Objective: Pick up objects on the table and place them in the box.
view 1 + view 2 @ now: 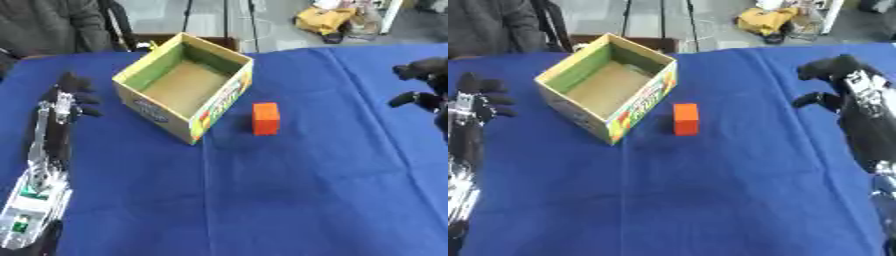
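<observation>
**Orange block waits beside the empty box**

The orange block (266, 118) stands on the blue cloth (289, 190) near the middle of the desk, just beside the box (179, 120) at its three o'clock, with about a block's width of cloth between them. The box sits open-topped and bare inside, up at eleven o'clock from centre.

The right hand (846, 87) hovers over at three o'clock, well apart from the block, fingers loosely curled and holding nothing. The left hand (72, 95) lies at nine o'clock, left of the box, fingers relaxed and also empty.

The right hand looks the better pick. It should come in from the block's free side, away from the box wall, pinch across the two open faces, then lift well above the rim before carrying across; too low and it may nudge the light cardboard.

The cloth is creased, with a fold running down the middle, so the block could tip if bumped. Beyond the desk: grey floor, stand legs, and a yellow bundle (324, 19) at one o'clock.
</observation>
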### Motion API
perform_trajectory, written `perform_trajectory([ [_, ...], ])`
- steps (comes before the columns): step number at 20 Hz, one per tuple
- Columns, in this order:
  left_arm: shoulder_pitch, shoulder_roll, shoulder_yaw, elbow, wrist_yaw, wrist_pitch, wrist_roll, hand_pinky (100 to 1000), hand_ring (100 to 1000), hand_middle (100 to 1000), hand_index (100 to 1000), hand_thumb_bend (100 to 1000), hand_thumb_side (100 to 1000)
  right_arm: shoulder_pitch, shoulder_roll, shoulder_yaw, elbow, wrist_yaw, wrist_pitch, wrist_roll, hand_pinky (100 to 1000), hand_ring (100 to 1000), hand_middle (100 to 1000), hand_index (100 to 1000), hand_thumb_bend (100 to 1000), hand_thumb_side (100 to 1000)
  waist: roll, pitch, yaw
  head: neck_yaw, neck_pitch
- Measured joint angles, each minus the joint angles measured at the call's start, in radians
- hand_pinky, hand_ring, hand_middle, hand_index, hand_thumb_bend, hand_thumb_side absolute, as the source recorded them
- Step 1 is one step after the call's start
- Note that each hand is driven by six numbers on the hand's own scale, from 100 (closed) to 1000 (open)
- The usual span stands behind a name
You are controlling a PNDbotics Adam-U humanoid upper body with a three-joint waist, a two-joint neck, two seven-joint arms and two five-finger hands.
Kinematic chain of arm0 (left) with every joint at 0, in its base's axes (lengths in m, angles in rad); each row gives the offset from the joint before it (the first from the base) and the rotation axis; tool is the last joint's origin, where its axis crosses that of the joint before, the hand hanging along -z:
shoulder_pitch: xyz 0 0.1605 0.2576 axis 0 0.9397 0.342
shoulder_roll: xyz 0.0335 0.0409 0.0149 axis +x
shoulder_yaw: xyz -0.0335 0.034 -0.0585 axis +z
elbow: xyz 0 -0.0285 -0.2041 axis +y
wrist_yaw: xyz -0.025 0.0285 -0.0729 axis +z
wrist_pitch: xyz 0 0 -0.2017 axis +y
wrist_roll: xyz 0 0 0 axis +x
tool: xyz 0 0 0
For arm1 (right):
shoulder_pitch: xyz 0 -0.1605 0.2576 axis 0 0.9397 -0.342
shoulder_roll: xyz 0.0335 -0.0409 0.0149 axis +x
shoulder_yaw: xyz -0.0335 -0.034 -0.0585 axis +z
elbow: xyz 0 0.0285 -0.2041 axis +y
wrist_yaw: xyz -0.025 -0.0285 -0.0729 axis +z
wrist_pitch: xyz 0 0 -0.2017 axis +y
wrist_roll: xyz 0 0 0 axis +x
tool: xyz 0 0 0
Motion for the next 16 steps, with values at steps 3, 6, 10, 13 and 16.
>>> perform_trajectory([
  [3, -0.003, 0.0, -0.008, 0.0, 0.001, 0.0, -0.007, 518, 586, 593, 695, 622, 839, -0.069, -0.071, 0.023, 0.034, 0.037, -0.025, 0.037, 599, 897, 683, 747, 100, 649, -0.004, -0.001, 0.023, -0.012, 0.0],
  [6, -0.013, -0.006, -0.018, 0.0, 0.003, 0.0, -0.017, 519, 586, 593, 694, 623, 839, -0.148, -0.14, 0.059, 0.098, 0.075, -0.05, 0.083, 624, 930, 721, 771, 100, 598, -0.006, -0.001, 0.055, -0.032, 0.0],
  [10, -0.035, -0.02, -0.032, -0.001, 0.004, -0.002, -0.031, 520, 587, 594, 695, 624, 837, -0.256, -0.168, 0.119, 0.202, 0.138, -0.052, 0.149, 677, 980, 769, 821, 100, 558, -0.019, 0.001, 0.099, -0.065, -0.001],
  [13, -0.055, -0.032, -0.045, -0.006, 0.004, -0.003, -0.044, 521, 587, 594, 695, 626, 836, -0.34, -0.157, 0.164, 0.286, 0.19, -0.033, 0.201, 709, 994, 791, 842, 100, 529, -0.025, 0.011, 0.134, -0.091, -0.009],
  [16, -0.079, -0.046, -0.057, -0.007, 0.004, -0.004, -0.056, 521, 587, 593, 695, 628, 836, -0.407, -0.129, 0.2, 0.369, 0.242, -0.019, 0.252, 761, 1000, 825, 870, 179, 469, -0.03, 0.021, 0.165, -0.12, -0.019],
])
